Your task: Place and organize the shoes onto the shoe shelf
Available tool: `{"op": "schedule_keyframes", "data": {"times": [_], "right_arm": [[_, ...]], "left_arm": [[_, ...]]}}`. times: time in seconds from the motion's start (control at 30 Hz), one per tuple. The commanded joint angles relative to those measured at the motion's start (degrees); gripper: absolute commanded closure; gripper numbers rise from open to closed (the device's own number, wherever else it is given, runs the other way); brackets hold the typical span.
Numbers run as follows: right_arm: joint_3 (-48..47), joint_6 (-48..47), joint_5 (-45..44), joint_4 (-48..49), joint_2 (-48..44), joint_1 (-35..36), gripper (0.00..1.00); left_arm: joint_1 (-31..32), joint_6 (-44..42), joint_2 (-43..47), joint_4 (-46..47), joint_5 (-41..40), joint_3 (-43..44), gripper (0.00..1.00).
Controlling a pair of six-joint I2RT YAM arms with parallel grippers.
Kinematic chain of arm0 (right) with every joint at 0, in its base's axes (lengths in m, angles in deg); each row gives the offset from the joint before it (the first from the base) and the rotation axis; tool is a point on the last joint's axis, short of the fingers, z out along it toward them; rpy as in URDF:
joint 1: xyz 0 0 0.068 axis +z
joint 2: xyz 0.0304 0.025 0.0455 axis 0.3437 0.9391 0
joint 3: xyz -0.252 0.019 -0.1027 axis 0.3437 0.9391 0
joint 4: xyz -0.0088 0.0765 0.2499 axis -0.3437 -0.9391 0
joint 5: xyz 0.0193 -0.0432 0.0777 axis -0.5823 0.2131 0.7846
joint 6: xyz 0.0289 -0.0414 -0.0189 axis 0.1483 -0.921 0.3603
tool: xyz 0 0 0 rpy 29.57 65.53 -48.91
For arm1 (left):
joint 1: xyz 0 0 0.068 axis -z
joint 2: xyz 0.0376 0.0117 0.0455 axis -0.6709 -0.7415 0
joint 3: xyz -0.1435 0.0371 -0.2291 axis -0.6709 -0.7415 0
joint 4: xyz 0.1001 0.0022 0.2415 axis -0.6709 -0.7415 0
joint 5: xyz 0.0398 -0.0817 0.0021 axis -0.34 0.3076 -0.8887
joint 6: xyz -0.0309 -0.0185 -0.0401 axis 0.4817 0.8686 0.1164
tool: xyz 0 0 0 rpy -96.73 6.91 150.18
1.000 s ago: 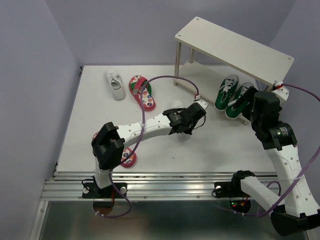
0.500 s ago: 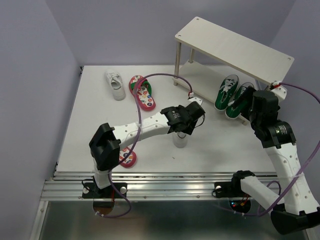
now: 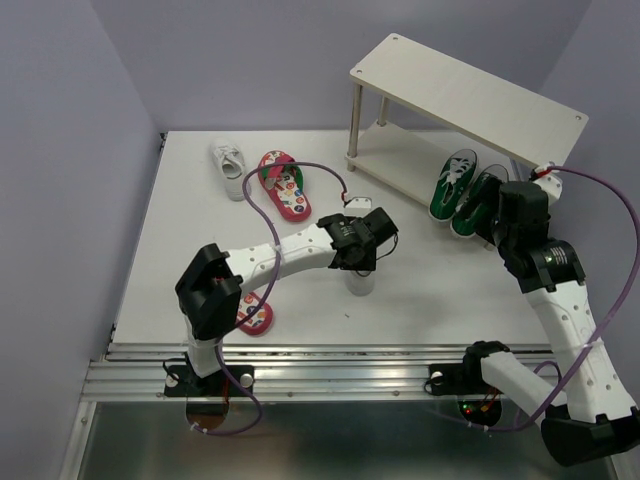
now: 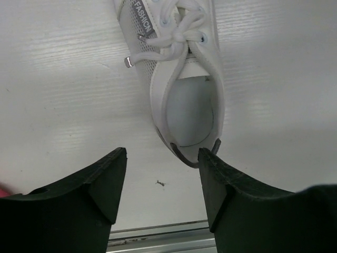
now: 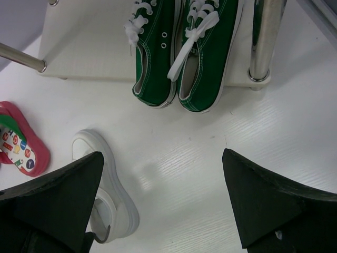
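Note:
A white sneaker [image 3: 360, 284] [image 4: 179, 79] lies on the table in front of the shoe shelf [image 3: 465, 95]. My left gripper [image 3: 362, 262] [image 4: 162, 168] hovers open just behind its heel and holds nothing. Two green sneakers [image 3: 455, 180] [image 5: 155, 47] sit side by side on the shelf's lower board [image 5: 89, 42]. My right gripper [image 3: 490, 222] [image 5: 163, 158] hangs wide open and empty just in front of them. A second white sneaker [image 3: 230, 168] and a red-pink flip-flop [image 3: 283, 183] lie at the back left. Another flip-flop [image 3: 250, 315] is partly hidden by the left arm.
The shelf's metal post [image 5: 266, 42] stands just right of the green sneakers. The lower board to their left is bare. A purple wall bounds the table on the left, and the table's metal front edge [image 3: 330, 375] runs along the near side.
My left gripper has opened and let go of the white sneaker, which now rests on the table. It has drawn back a little to the left. The right arm has barely moved.

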Motion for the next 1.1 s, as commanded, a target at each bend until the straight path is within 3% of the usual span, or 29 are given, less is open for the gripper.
{"op": "schedule_keyframes", "data": {"times": [0.0, 0.1, 0.2, 0.47, 0.63, 0.77, 0.93, 1.07], "right_arm": [[0.1, -0.1, 0.4, 2.1, -1.0, -0.4, 0.00], [0.7, 0.0, 0.6, 2.0, -1.5, -0.4, 0.00], [1.3, 0.2, 0.7, 1.9, -2.4, -0.4, 0.00], [1.0, 0.5, 0.1, 0.1, -3.8, -0.4, 0.00], [0.6, 0.7, -0.4, -1.5, -5.1, -0.4, 0.00], [1.1, 1.4, -0.7, -2.0, -6.1, -0.4, 0.00], [1.3, 1.7, -0.6, -2.1, -5.8, -0.4, 0.00], [0.7, 1.4, -1.0, -1.9, -5.3, -0.4, 0.00]], "left_arm": [[-2.1, 4.5, 1.9, 1.6, 0.5, -2.6, 0.35], [-2.7, 5.8, 0.7, 0.6, 0.5, -3.4, 0.44], [-3.2, 5.4, 0.1, 2.0, 1.3, -4.8, 0.46], [-3.4, 3.8, -2.0, 3.8, 2.2, -5.0, 0.45], [-3.4, 4.1, -0.5, 5.7, 2.4, -6.8, 0.36], [-3.4, 3.2, -3.4, 4.3, 2.6, -4.8, 0.36], [-3.4, 2.0, -5.8, 4.0, 3.6, -4.4, 0.58], [-3.9, 0.3, -4.9, 1.5, -0.8, -3.8, 1.00]]}}
